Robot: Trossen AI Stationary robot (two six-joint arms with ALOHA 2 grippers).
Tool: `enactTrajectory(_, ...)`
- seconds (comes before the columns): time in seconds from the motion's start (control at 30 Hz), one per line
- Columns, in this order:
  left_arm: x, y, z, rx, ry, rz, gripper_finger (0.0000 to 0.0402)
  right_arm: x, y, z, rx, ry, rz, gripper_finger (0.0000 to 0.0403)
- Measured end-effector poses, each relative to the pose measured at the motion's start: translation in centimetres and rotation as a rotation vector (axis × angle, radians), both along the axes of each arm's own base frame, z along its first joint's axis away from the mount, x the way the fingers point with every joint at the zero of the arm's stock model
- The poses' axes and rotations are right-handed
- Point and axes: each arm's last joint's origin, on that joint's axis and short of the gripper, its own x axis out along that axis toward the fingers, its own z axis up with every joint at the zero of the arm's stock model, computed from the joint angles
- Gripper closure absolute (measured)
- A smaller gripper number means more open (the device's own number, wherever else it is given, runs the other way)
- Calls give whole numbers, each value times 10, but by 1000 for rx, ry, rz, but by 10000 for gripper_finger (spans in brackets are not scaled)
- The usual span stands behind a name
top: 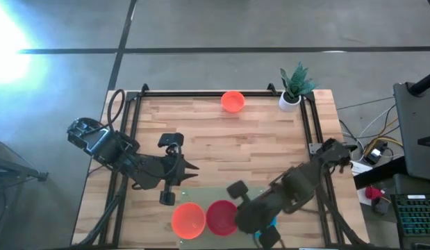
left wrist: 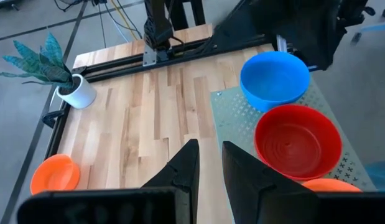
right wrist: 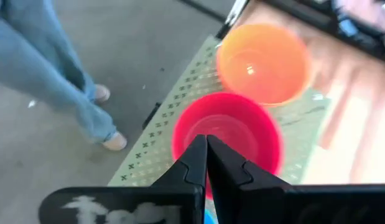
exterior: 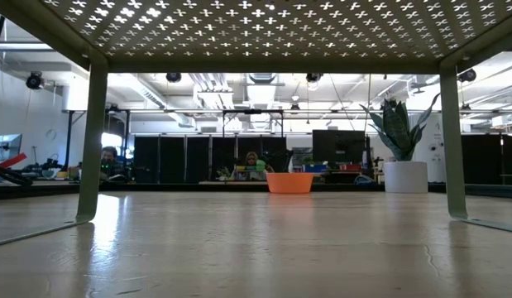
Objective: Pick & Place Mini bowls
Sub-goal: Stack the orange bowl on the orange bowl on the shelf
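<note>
Worktop [top: 221, 142]: wooden planks, sitting inside a black frame.
Far edge: orange bowl [top: 233, 101] lying alone; potted plant [top: 293, 88] standing at the far right corner.
Near edge: perforated plate [left wrist: 232, 121] standing on legs, carrying an orange bowl [top: 188, 219], red bowl [top: 220, 217] and blue bowl [left wrist: 274, 77].

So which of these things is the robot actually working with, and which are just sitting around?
Part of the job:
- orange bowl at the far edge
- orange bowl, red bowl and blue bowl on the perforated plate
- right gripper, above the red bowl
- left gripper, waiting nearby

Just there:
- potted plant
- a person's legs beside the table
</note>
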Motion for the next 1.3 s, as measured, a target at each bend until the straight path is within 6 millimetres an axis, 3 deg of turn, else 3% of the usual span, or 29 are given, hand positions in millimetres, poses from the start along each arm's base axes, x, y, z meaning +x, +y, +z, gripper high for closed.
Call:
enactTrajectory(0.27,1,2,0,6,5,10,338,-33,-40,48,-29,-152,-146,394)
enactTrajectory(0.47,3,8,-1,13,14,31,338,-45,-76,61,-66,-131,-230,394)
enactTrajectory(0.9,18,64,-6,56,80,248,338,-28,-176,46,-199,75,-498,394)
enactTrajectory(1.1,26,98,-8,93,100,344,338,-21,-222,32,-233,154,-575,394)
enactTrajectory(1.3,37,134,-22,97,135,473,338,-21,-269,10,-208,264,-599,394)
